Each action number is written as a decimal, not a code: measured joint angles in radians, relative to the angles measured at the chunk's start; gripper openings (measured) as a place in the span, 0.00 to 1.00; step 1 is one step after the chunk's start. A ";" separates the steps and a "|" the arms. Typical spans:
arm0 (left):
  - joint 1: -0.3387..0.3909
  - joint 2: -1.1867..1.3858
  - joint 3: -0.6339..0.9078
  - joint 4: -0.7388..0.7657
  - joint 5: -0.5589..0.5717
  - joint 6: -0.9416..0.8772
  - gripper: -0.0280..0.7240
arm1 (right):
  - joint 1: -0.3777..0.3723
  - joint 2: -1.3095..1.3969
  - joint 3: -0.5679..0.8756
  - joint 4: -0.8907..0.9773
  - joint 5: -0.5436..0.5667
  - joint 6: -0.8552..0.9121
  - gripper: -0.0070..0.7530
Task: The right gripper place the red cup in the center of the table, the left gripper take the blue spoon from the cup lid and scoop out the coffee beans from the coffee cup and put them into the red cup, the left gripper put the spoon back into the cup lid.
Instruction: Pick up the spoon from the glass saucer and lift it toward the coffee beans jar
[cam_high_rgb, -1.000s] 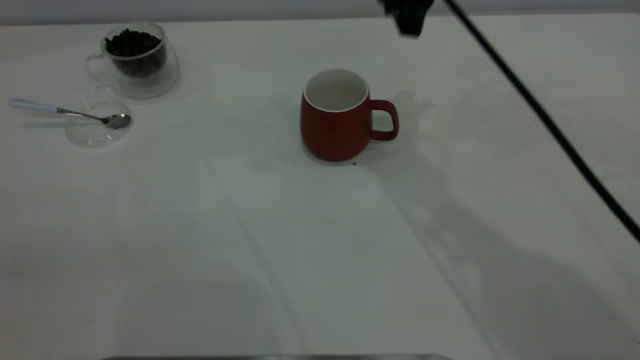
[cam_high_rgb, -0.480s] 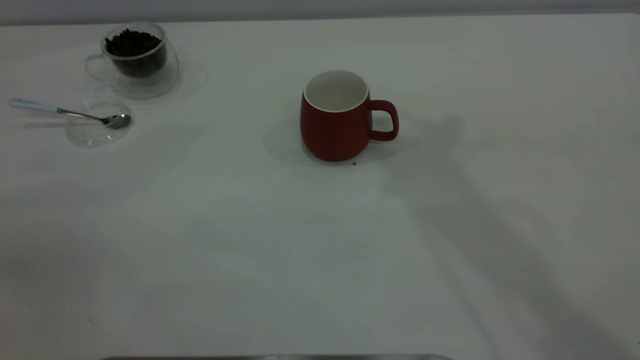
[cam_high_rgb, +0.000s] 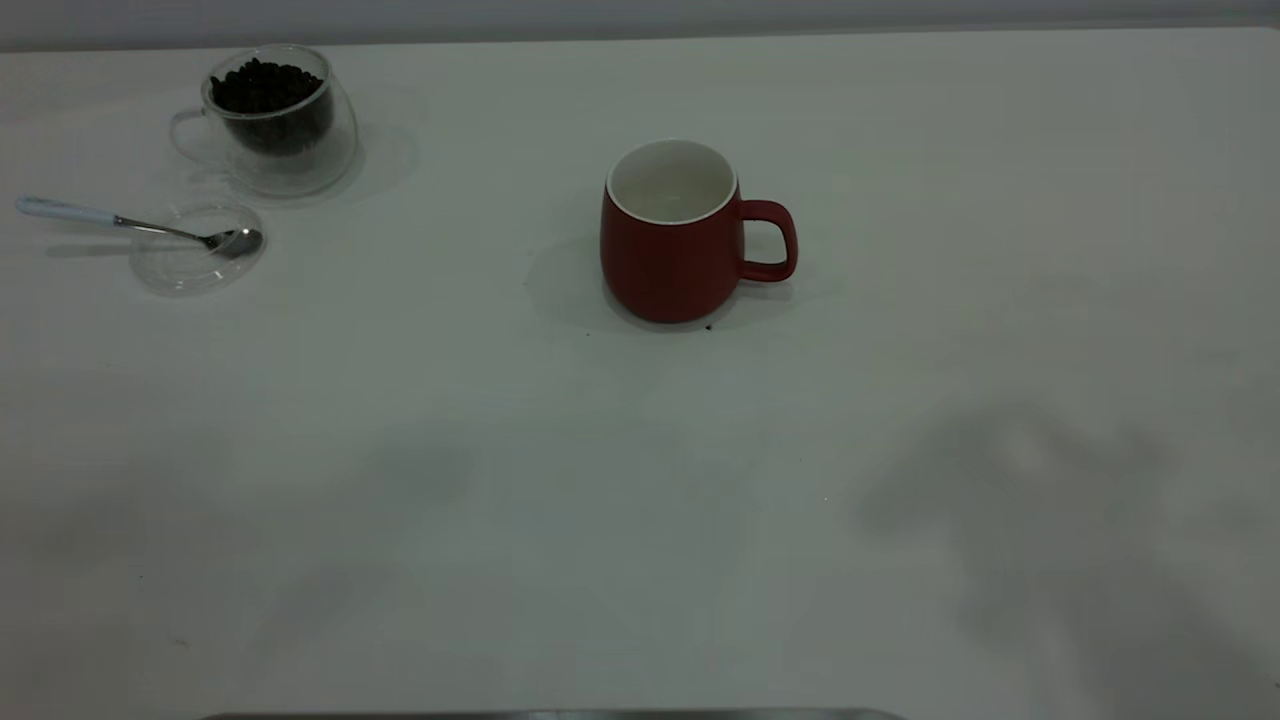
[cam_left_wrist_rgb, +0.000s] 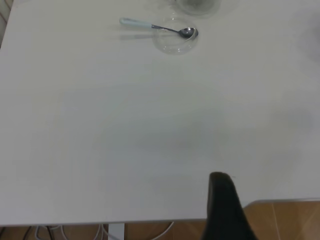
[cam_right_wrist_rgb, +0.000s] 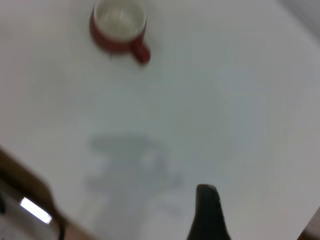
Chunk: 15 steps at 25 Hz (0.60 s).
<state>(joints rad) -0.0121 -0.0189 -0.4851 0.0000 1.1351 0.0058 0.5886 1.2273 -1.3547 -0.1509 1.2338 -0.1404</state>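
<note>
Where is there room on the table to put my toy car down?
The table is bare in front of the red cup and to its right. The far left corner is crowded: coffee cup, cup lid, blue spoon.

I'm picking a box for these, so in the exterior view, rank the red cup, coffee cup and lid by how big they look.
1. Red cup, nearer the camera.
2. Coffee cup, close behind, set farther back, so unsure.
3. Lid.

Dark red cup (cam_high_rgb: 668, 262), white table (cam_high_rgb: 640, 480)

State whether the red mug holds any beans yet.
Empty: the dark red ceramic mug stands upright, its white inside bare in the exterior view.
</note>
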 joint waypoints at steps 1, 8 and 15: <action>0.000 0.000 0.000 0.000 0.000 0.000 0.73 | 0.000 -0.046 0.070 0.001 0.000 0.014 0.78; 0.000 0.000 0.000 0.000 0.000 0.000 0.73 | 0.000 -0.422 0.461 0.015 0.000 0.091 0.78; 0.000 0.000 0.000 0.000 0.000 0.000 0.73 | 0.000 -0.748 0.696 0.041 -0.032 0.121 0.78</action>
<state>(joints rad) -0.0121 -0.0189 -0.4851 0.0000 1.1351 0.0058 0.5886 0.4796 -0.6589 -0.1099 1.2019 -0.0197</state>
